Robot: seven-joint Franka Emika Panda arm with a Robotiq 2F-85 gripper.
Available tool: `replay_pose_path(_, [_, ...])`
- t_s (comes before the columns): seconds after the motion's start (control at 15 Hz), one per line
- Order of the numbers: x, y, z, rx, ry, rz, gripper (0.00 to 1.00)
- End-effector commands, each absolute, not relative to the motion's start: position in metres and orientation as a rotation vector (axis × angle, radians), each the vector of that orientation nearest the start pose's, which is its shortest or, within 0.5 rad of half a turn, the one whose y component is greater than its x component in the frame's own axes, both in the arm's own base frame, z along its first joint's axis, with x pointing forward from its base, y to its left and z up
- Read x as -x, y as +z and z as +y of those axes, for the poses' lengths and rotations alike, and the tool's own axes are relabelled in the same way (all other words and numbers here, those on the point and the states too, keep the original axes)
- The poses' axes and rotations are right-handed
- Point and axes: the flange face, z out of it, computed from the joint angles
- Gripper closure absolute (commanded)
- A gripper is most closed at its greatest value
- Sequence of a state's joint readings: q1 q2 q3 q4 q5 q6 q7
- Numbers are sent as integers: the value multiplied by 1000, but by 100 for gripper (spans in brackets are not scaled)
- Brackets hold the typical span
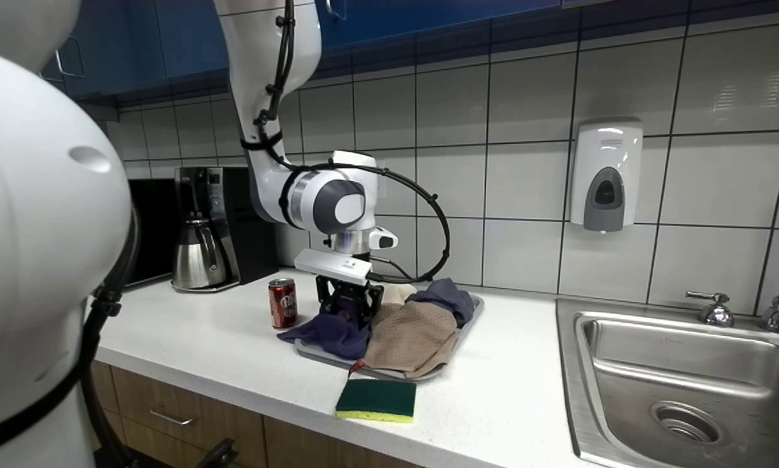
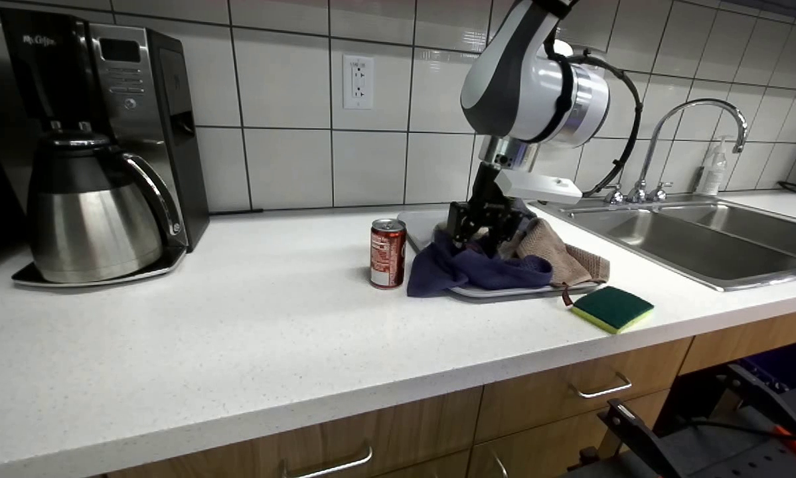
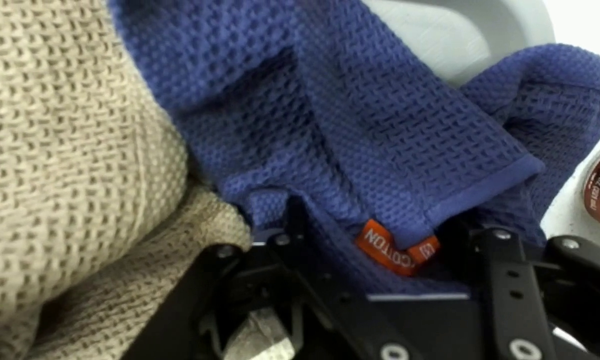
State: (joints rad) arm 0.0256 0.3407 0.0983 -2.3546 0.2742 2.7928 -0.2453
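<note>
Jaws fill the bottom of the wrist view, pointed down and standing apart, bunched navy cloth point(image 3: 340, 135) between them. No clear pinch visible; can't tell whether the fabric is under load. Straddling a bunch makes sense: flat cloth gives the jaws little to bear on, a heap gives more. Orange tag point(image 3: 380, 245) on the cloth sits inside the gap.

Cloth lies at one end of a grey tray point(image 2: 426, 226), one corner flopped over the rim onto the counter point(image 2: 238, 332), probably just too limp and wide to fit inside. Tan cloth point(image 1: 415, 331) sits right next to it, grey-blue cloth point(image 1: 444, 299) behind that. Tray likely there to keep the pile together.

Red can point(image 1: 282, 303) upright just beside the loose corner. Sponge point(image 1: 376, 398) flat just off the tray's near edge in both exterior views, green side up. Sink point(image 1: 574, 390) further out, past the tray, away from the can.
</note>
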Motion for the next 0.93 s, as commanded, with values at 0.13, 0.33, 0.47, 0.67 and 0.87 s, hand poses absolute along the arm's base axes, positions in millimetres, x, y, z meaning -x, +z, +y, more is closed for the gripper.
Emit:
replay_pose_path(0.13, [-520,202,44,2992,-168,-120,78])
replay_pose_path(0.33, [-520,208,42,2990,-181,-115,100])
replay_pose_path(0.47, [-518,213,41,2987,-189,-114,100])
replay_pose_path(0.67, [-515,224,42,2984,-214,-123,98])
replay_pose_path(0.87, [-511,237,42,2980,-245,-125,98])
